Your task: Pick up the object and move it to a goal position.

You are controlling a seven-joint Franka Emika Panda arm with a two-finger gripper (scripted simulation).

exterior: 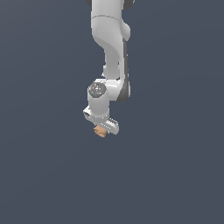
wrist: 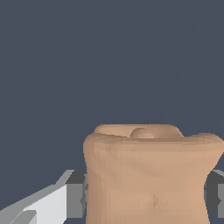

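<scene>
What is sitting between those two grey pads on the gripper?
The tan object fills the gap between the gripper's pads, touching both, as the wrist view shows.

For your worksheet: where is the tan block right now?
In the exterior view, the tan block sits centrally, gripped in the claw beneath the white arm.

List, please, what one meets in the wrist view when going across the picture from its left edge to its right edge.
Left finger pad → tan object → right finger pad. The gripper holds the object between the two pads.
</scene>
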